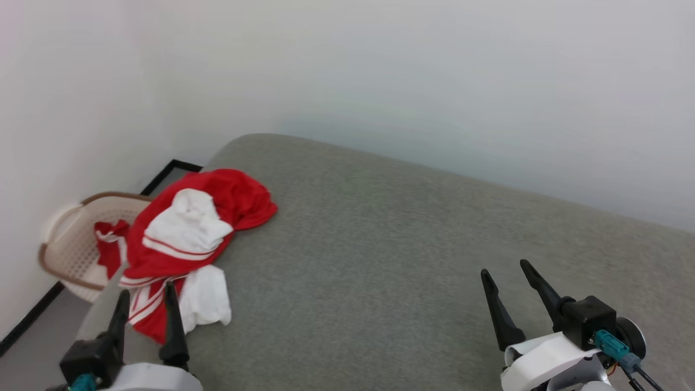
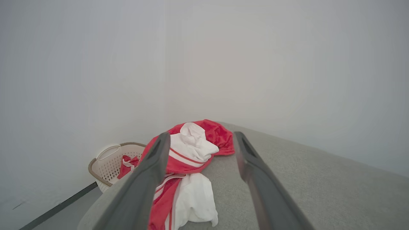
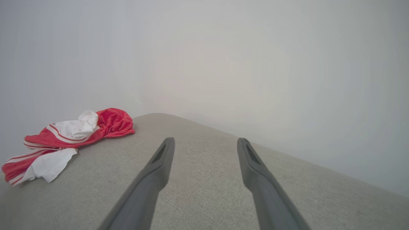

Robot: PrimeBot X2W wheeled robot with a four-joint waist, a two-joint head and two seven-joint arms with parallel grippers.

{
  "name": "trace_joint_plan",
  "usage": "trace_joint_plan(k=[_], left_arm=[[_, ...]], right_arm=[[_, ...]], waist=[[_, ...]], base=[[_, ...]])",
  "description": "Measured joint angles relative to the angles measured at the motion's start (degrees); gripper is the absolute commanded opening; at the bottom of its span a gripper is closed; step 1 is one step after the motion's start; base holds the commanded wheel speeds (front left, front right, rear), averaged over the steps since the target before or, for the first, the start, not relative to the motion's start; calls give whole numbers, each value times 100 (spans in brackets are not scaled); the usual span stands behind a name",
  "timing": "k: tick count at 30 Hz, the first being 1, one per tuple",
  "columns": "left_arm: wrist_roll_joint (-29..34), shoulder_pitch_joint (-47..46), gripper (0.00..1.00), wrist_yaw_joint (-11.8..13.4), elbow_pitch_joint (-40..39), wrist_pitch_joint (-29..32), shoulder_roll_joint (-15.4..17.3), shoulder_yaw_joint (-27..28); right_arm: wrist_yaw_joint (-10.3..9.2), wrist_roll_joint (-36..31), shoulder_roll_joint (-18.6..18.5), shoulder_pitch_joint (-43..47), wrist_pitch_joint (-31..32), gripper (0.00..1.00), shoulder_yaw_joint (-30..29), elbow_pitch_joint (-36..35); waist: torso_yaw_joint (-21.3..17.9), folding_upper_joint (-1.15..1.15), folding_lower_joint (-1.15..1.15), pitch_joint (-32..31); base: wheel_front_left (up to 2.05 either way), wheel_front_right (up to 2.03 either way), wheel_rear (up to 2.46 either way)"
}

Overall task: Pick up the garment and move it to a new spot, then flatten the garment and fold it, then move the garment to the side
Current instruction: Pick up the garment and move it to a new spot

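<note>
Red-and-white garment (image 1: 233, 198) lies crumpled; left gripper (image 1: 147, 289) and right gripper (image 1: 504, 267) gape wide, empty.

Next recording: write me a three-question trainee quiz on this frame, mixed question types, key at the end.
1. True or false: the left gripper is shut on the garment.
2. Multiple choice: the garment lies A) spread flat, B) crumpled near the left edge of the grey cushion, C) folded in a neat square.
3. Fill in: the right gripper hovers over bare cushion, jaws ____.
Key: 1 false; 2 B; 3 open.
</note>
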Motion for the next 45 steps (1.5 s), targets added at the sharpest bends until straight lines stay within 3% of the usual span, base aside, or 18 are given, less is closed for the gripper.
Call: trace_joint_plan(k=[7, 12, 21, 25, 31, 34, 40, 45], left_arm=[[-353, -370, 100, -237, -80, 549, 220, 69], [-623, -1015, 100, -487, 108, 1124, 693, 176], [-1416, -2644, 100, -670, 1104, 2291, 1379, 386], [-1584, -3204, 100, -670, 1803, 2891, 1604, 372], [-1782, -3861, 100, -559, 2930, 3664, 1664, 289], [-1777, -4151, 100, -387, 3515, 3857, 1716, 286], [-1708, -4573, 100, -189, 4512, 3919, 1852, 236], [-1722, -4821, 100, -196, 5161, 3740, 1860, 238]], right_arm=[[-1, 47, -58, -24, -11, 100, 44, 12], [0, 10, -231, -138, 119, 100, 20, -204], [0, -94, -650, -391, 443, 100, -276, -977], [0, -102, -773, -474, 588, 100, -338, -1305], [0, -116, -916, -528, 811, 100, -388, -1753], [0, -119, -944, -578, 936, 100, -382, -1956], [0, -149, -1015, -609, 1181, 100, -437, -2305], [0, -143, -1078, -607, 1334, 100, -511, -2502]], waist=[[238, 0, 0, 51], [205, 0, 0, 278], [-25, 0, 0, 1122], [-160, 0, 0, 1554], [-373, 0, 0, 2141], [-482, 0, 0, 2393], [-726, 0, 0, 2783], [-910, 0, 0, 3026]], base=[[0, 0, 0], [0, 0, 0], [0, 0, 0], [0, 0, 0], [0, 0, 0], [0, 0, 0], [0, 0, 0], [0, 0, 0]])
